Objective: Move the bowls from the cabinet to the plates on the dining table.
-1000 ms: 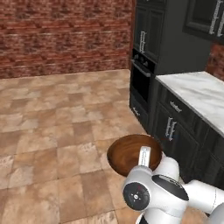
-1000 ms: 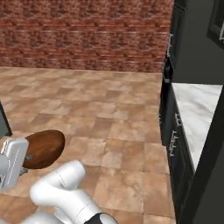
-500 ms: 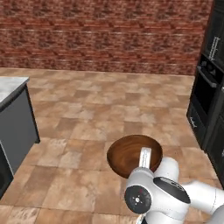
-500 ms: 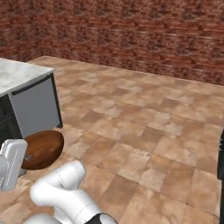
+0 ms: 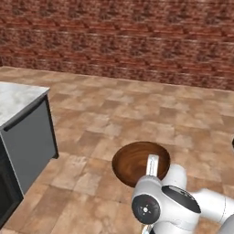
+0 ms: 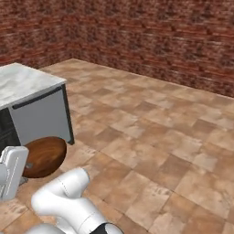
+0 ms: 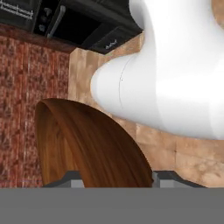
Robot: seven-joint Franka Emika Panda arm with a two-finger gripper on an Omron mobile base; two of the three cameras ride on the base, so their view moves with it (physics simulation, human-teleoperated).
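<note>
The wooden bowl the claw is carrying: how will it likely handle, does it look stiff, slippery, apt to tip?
The bowl looks rigid wood, so probably stiff. The claw pinches just its rim, so it might tilt. Its smooth surface could be somewhat slippery.

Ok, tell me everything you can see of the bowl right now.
The bowl is round, deep, reddish-brown wood with dark grain. It is carried in the air above the tiled floor, in front of the arm, its open side facing up and toward the left base camera. The gripper is shut on its near rim, one finger showing inside the bowl. From the right base view it tilts, showing its rounded outside. Its inside is bare where it shows.
</note>
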